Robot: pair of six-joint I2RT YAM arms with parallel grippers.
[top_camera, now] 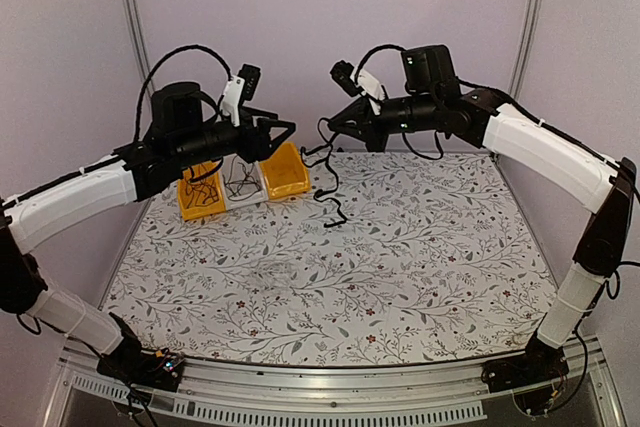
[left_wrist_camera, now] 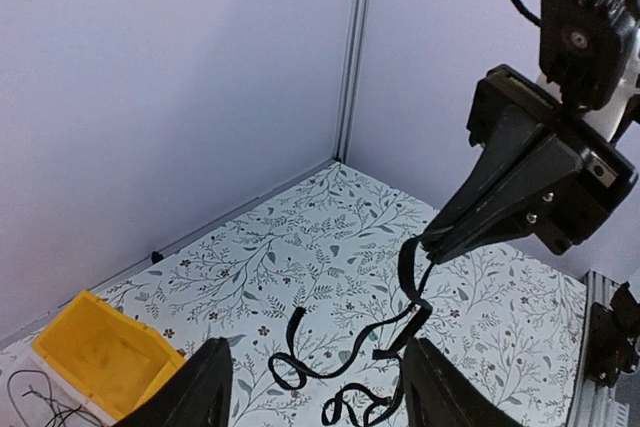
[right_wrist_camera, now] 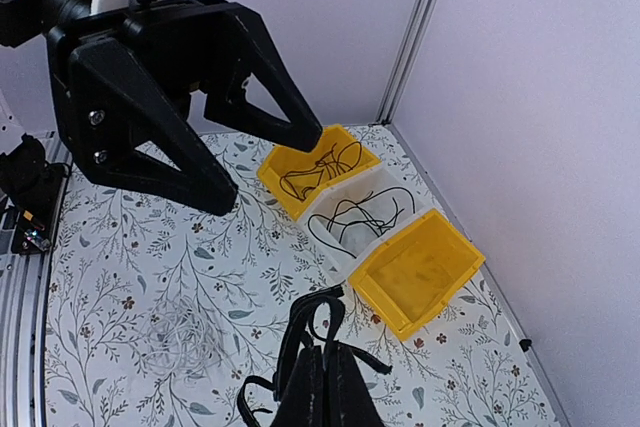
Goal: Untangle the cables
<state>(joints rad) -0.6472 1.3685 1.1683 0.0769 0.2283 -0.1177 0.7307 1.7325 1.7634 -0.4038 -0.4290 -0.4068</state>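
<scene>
Black cable [left_wrist_camera: 408, 272] dangles (looped) — right end effector [left_wrist_camera: 440, 237] clamped

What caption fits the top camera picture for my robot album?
The right gripper, jaws shut, dangles a black cable down to the flowery table; the left gripper hovers beside it, jaws open.

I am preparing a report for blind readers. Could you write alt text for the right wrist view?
The shut right tool holds a black cable hanging in loops over the floral table. Opposite, the left tool stands open; beyond lie three bins in a row, the farther two holding thin cables.
</scene>
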